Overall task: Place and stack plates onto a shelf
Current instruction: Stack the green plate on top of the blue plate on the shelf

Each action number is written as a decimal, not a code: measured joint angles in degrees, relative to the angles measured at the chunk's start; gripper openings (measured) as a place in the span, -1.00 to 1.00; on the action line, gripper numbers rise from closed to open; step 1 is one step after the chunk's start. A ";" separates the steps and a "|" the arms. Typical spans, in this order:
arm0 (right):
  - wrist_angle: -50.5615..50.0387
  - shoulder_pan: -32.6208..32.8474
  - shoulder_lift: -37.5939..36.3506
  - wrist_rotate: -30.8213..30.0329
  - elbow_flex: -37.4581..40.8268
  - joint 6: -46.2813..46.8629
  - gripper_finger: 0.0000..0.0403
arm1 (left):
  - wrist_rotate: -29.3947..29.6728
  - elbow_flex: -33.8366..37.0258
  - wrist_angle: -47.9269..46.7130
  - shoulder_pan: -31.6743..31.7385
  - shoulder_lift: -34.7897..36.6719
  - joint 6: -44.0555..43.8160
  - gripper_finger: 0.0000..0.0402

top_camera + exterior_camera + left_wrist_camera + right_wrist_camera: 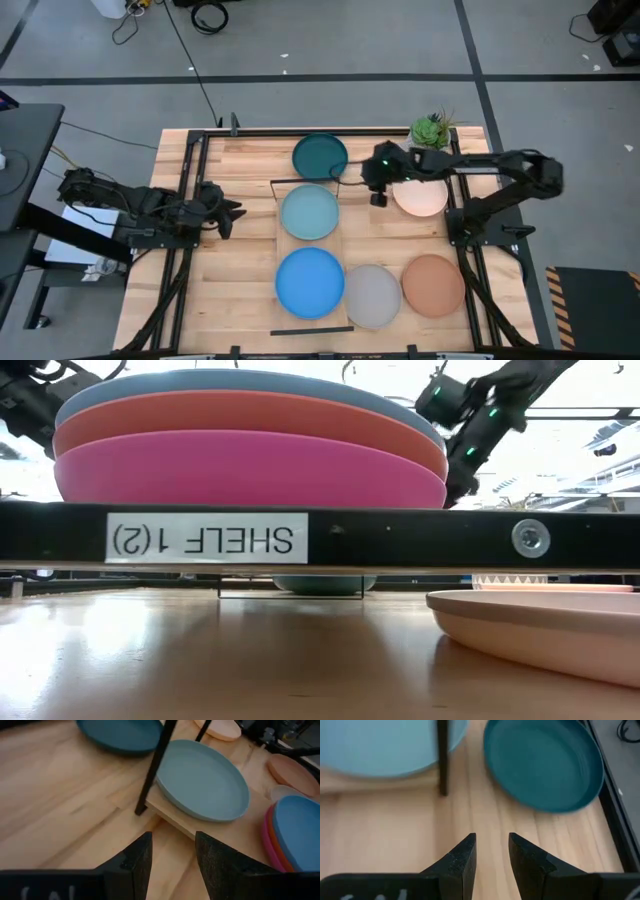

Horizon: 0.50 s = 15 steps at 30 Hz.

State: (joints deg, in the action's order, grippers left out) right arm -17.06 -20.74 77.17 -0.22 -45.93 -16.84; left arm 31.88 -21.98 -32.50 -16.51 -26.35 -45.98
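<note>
While the left gripper (232, 212) is waiting beside the shelf (343, 252), I am steering the right gripper (491, 851), fingers parted and empty, toward the teal plate (542, 762) lying on the surface just beyond. Next I am judging: descend, straddle its rim, close.

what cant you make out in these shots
- High view: the plates under the blue plate are hidden by it.
- Low view: the shelf bar hides the top rim of the teal plate.
- Low view: the peach plate is cut off by the edge.
</note>
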 joint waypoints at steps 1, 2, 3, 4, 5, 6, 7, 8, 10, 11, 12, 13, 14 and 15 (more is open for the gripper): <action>2.44 -1.39 1.72 1.02 0.00 -0.14 -0.40 | -0.78 0.00 -0.01 -0.01 0.01 -0.66 -0.23; 4.75 -2.75 3.45 1.90 0.00 0.05 -0.40 | -1.55 -0.05 -0.02 0.00 0.11 -1.64 -0.23; 6.64 -4.32 5.03 2.69 -0.07 0.53 -0.40 | -2.43 -0.25 -0.10 0.01 0.13 -2.37 -0.23; 7.21 -5.77 6.60 3.55 -0.52 0.99 -0.40 | -3.31 -0.72 -0.34 0.00 0.15 -3.19 -0.23; 7.23 -7.25 8.10 4.33 -1.23 1.58 -0.40 | -4.14 -1.44 -0.50 0.01 0.13 -3.79 -0.23; 7.28 -8.69 9.53 5.08 -2.02 2.11 -0.40 | -4.91 -2.41 -0.87 0.01 0.12 -4.28 -0.23; 7.31 -9.95 10.85 5.78 -2.82 2.83 -0.40 | -5.54 -3.43 -1.26 0.00 0.13 -4.41 -0.23; 7.29 -11.07 12.04 6.32 -3.68 3.54 -0.40 | -5.76 -4.45 -1.87 -0.01 0.13 -4.46 -0.23; 7.33 -12.93 14.62 7.39 -5.63 5.34 -0.40 | -5.26 -6.17 -2.84 -0.01 0.17 -4.45 -0.23; 7.25 -13.55 15.76 7.89 -6.66 6.39 -0.40 | -4.72 -6.86 -3.24 0.01 0.15 -4.45 -0.23; 6.82 -14.05 16.99 8.38 -7.85 7.15 -0.40 | -4.16 -7.43 -3.49 0.00 0.15 -4.44 -0.23; 6.43 -14.43 18.21 8.57 -8.99 7.69 -0.40 | -3.63 -7.77 -3.48 0.01 0.15 -4.41 -0.23; 6.40 -14.78 19.50 8.62 -10.07 8.26 -0.40 | -3.45 -7.89 -3.41 0.01 0.15 -4.41 -0.23; 6.36 -15.15 20.93 8.62 -11.07 8.92 -0.39 | -3.45 -7.89 -3.58 0.07 0.15 -4.43 -0.23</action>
State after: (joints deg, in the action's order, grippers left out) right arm -10.71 -35.88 98.09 8.40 -57.01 -7.91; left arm 28.43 -29.87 -36.08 -16.44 -26.20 -50.41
